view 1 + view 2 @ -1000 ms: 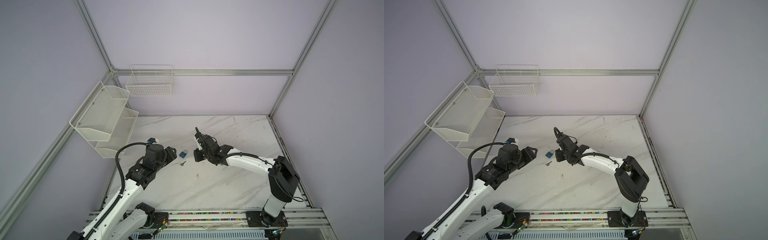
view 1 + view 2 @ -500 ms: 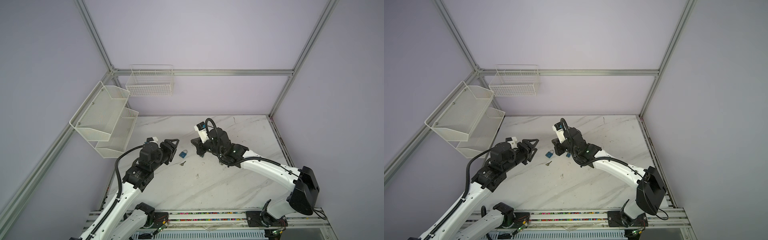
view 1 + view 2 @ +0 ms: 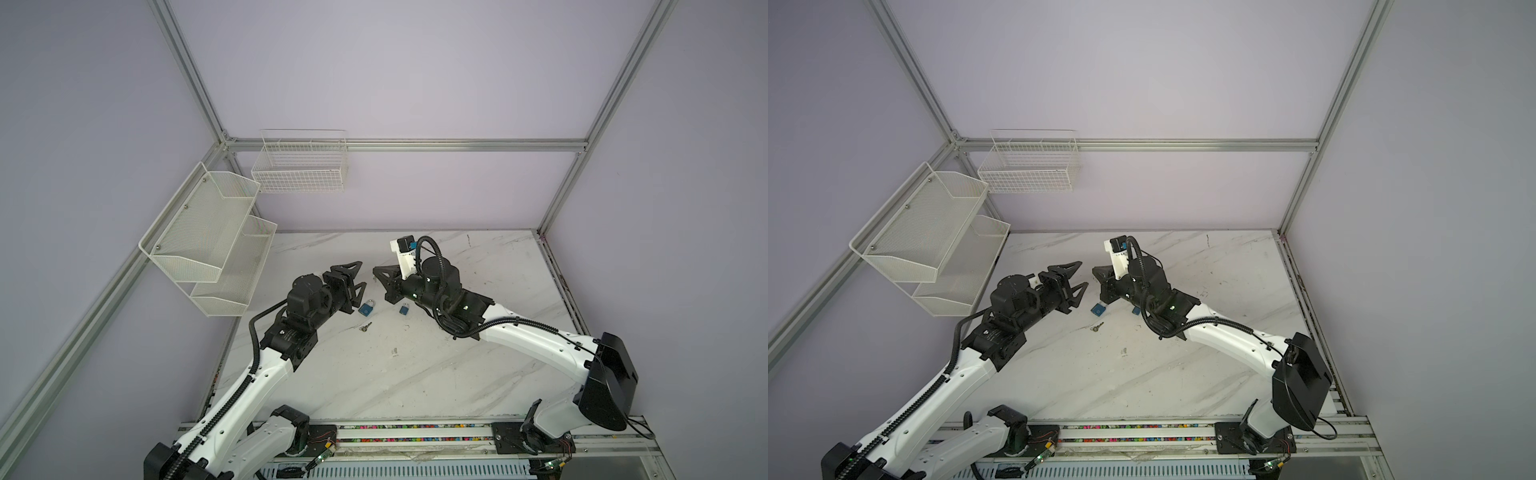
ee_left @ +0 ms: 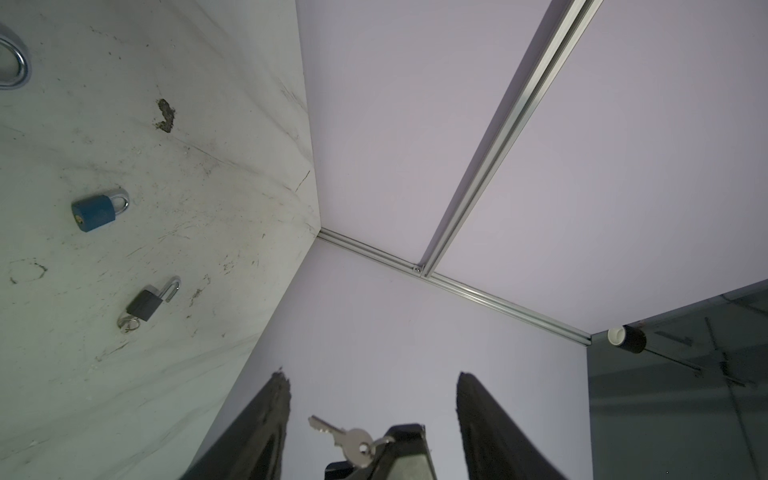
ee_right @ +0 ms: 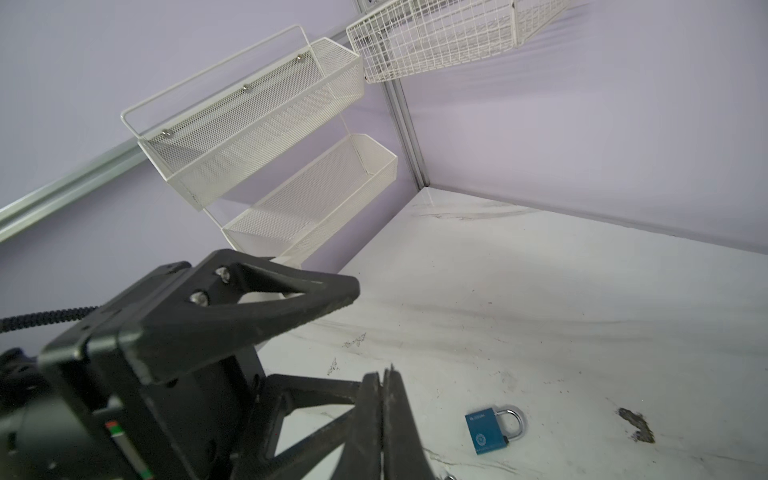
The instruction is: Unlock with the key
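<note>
Slippage worries us: our right gripper (image 5: 384,376) barely pinches the small silver key (image 4: 345,439) near our spread left gripper (image 3: 363,273).

The white-and-black left arm (image 3: 249,382) and right arm (image 3: 532,336) reach in high over the white marble tabletop (image 3: 415,374), wrists near level. Their grippers face tip to tip without touching. The left gripper (image 3: 362,273) stands with its black triangular fingers (image 4: 270,415) apart and empty. The right gripper (image 3: 375,271) is pinched tight on a small silver key (image 4: 345,440).
</note>
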Available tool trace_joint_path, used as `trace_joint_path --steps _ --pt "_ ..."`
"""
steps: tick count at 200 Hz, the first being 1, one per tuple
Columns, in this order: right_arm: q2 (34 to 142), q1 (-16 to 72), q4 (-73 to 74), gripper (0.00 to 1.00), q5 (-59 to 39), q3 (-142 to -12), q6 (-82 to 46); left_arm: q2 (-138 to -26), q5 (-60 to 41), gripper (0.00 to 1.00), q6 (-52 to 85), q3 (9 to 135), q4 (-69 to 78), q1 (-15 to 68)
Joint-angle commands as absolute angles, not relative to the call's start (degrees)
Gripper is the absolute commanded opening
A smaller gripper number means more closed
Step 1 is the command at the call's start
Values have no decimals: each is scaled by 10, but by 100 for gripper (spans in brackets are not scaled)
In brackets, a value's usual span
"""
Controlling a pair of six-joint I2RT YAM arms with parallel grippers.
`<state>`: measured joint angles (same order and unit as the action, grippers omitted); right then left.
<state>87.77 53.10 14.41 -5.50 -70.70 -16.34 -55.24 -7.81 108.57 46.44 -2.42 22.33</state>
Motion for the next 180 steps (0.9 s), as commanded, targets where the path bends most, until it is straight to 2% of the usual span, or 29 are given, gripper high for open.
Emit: trace_joint_path --steps 1,61,103,137,180 --pt "890 541 216 0 -54 -711 -183 -546 -52 64 1143 435 10 232" --pt "931 548 244 0 -89 -732 -185 -549 -13 64 1189 429 33 251" --pt "924 548 263 0 -97 -710 -196 -526 33 61 1210 422 31 257" --pt "916 548 262 0 -92 -707 -193 -520 40 55 1220 411 28 258" --pt "911 548 260 0 -91 -703 -193 -518 44 41 1221 407 28 258"
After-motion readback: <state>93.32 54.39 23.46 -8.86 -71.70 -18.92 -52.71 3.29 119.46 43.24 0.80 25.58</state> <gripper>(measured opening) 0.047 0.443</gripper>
